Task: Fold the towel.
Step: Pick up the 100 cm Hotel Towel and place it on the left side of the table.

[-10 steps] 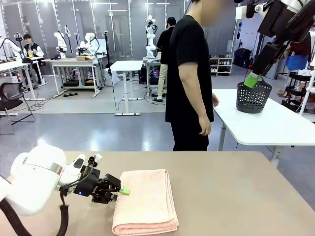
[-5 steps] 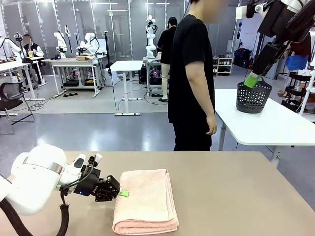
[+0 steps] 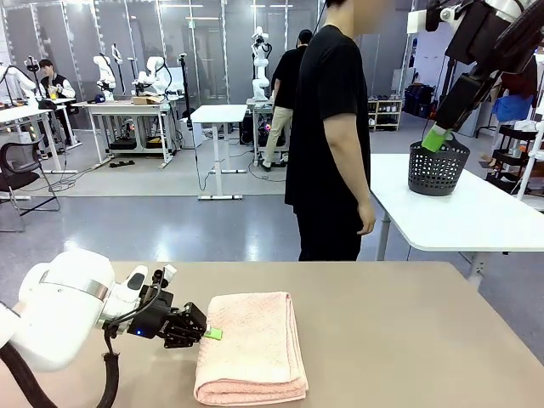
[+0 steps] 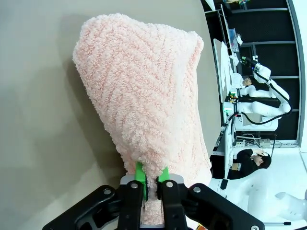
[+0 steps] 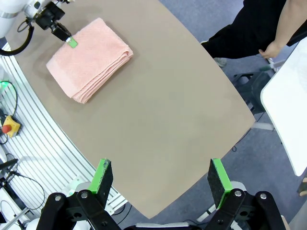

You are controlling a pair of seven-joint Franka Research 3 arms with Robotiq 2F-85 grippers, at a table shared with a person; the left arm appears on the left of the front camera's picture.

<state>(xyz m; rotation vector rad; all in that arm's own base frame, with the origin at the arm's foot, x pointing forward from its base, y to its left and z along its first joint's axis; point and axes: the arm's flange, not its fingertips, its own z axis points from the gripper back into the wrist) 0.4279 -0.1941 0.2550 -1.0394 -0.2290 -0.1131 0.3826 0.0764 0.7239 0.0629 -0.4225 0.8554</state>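
The tan worktop (image 3: 399,331) carries a folded salmon-pink towel (image 3: 251,344) lying flat toward its left near side, while behind it a separate white worktop (image 3: 476,217) bears a black perforated basket (image 3: 437,167) standing upright near its far edge.

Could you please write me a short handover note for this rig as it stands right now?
Left gripper: jaws shut on the towel, pinching its left edge low at the table.
Right gripper: jaws open, holding nothing, raised high above the table.
Towel: lies flat near the robot's side, left of the middle, already in several layers.
Person: stands at the far side, hands off the towel.
Done: earlier folds, edge gripped.
Left: probably drag the folded towel to the left side of the table, then release.
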